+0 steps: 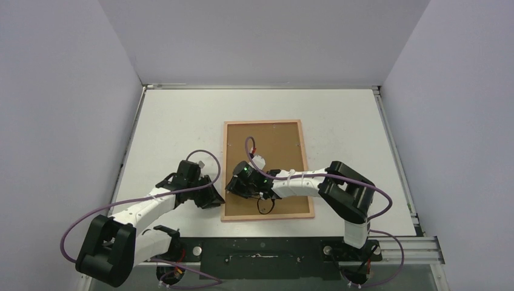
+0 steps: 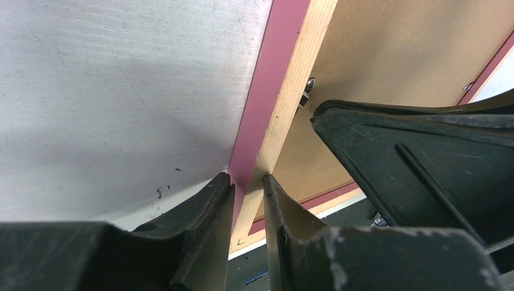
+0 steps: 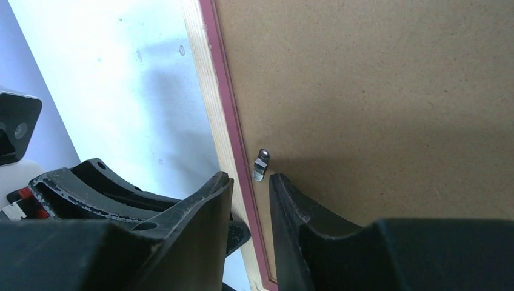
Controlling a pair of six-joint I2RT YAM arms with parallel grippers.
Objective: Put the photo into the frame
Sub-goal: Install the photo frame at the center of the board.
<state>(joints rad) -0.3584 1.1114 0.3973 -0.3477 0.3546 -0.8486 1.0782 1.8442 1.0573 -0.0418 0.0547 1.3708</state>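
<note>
The frame (image 1: 268, 217) lies front down on the table, its light wood back up, with the brown backing panel (image 1: 279, 145) inside it. The photo is not in view. My left gripper (image 1: 218, 195) is at the frame's left rail, near the front corner. In the left wrist view the left gripper (image 2: 248, 177) is closed on that rail (image 2: 267, 91), one finger on the pink side and one on the wood side. My right gripper (image 1: 233, 185) hovers over the same rail. In the right wrist view the right gripper (image 3: 250, 177) is slightly apart and empty, right by a small metal clip (image 3: 260, 165).
The right arm's purple cable (image 1: 250, 145) loops over the backing panel. The right gripper's dark body (image 2: 424, 176) crowds the left wrist view. Grey walls stand at the left, right and back. The table's front edge holds a black mounting rail (image 1: 260, 250).
</note>
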